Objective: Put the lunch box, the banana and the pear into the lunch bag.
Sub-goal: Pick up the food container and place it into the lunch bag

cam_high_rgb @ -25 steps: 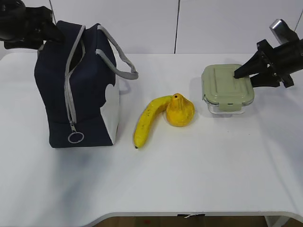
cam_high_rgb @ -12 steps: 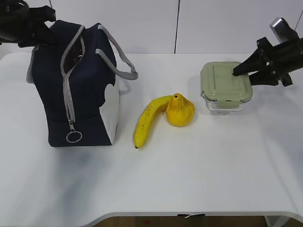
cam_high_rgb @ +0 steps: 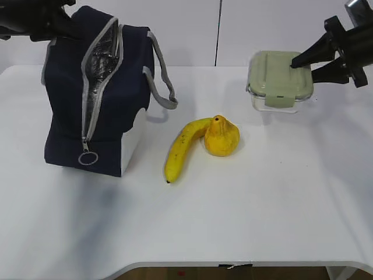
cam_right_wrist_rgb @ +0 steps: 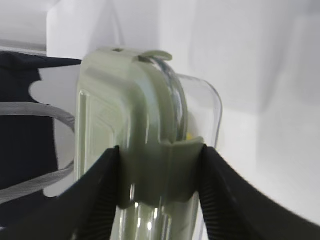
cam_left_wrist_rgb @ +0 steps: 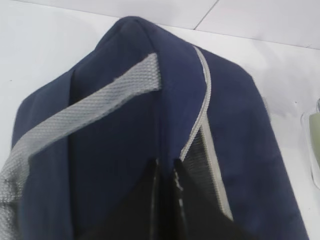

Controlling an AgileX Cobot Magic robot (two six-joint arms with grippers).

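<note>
The navy lunch bag (cam_high_rgb: 105,105) stands at the left, tilted, its zipper gaping and silver lining showing. My left gripper (cam_high_rgb: 61,28) is shut on the bag's top edge beside the zipper; in the left wrist view the fingers (cam_left_wrist_rgb: 165,172) pinch the navy fabric (cam_left_wrist_rgb: 170,100). My right gripper (cam_high_rgb: 300,63) is shut on the lunch box (cam_high_rgb: 277,79), clear with a sage-green lid, and holds it in the air at the right. In the right wrist view the pads (cam_right_wrist_rgb: 100,185) clamp its side clip (cam_right_wrist_rgb: 160,170). The banana (cam_high_rgb: 180,149) and the pear (cam_high_rgb: 221,137) lie touching at the table's middle.
The white table (cam_high_rgb: 233,221) runs to a front edge at the bottom of the exterior view. A white wall stands behind. A grey handle loop (cam_high_rgb: 163,81) hangs off the bag's right side, toward the fruit.
My right gripper has lifted the lunch box off the table, up and slightly back. My left gripper has pulled the bag's top, so the bag tilted and its zipper opening widened.
</note>
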